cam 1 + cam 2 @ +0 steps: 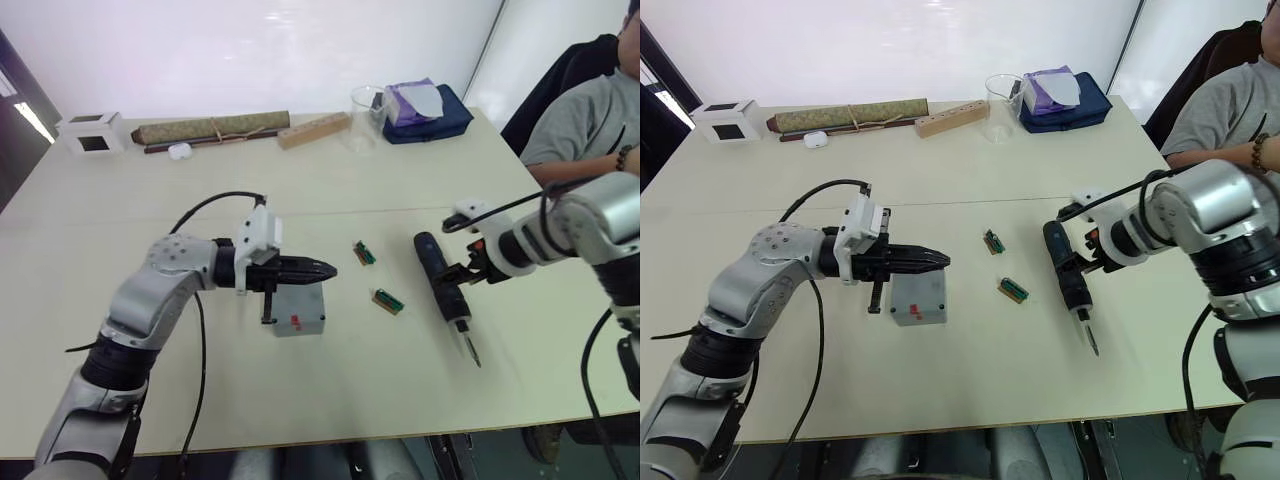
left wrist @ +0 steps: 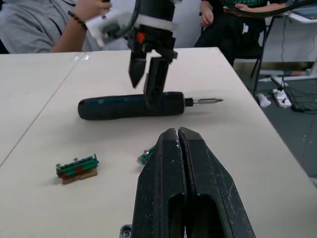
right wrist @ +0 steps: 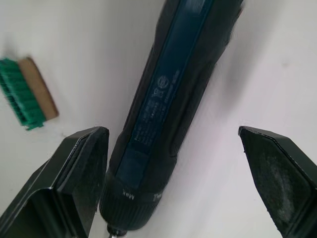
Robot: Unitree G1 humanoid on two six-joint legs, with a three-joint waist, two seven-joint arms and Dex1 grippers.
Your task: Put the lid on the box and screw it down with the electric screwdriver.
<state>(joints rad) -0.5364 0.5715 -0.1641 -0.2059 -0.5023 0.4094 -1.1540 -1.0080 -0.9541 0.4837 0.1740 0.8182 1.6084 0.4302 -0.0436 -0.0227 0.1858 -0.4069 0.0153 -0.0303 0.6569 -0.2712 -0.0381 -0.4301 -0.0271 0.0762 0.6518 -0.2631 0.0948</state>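
The grey box rests on the table near the middle, with a small red mark on its front face. My left gripper is shut, fingers pressed together, and empty, pointing right just over the box's far edge; I cannot tell if it touches. The electric screwdriver lies on the table to the right, bit toward the front edge. My right gripper is open, with one finger on each side of the screwdriver's body and not clamped on it.
Two small green terminal blocks lie between box and screwdriver. Along the back stand a white cube, an olive rolled bundle, a wooden block, a clear cup and a navy bag. A person sits at the right.
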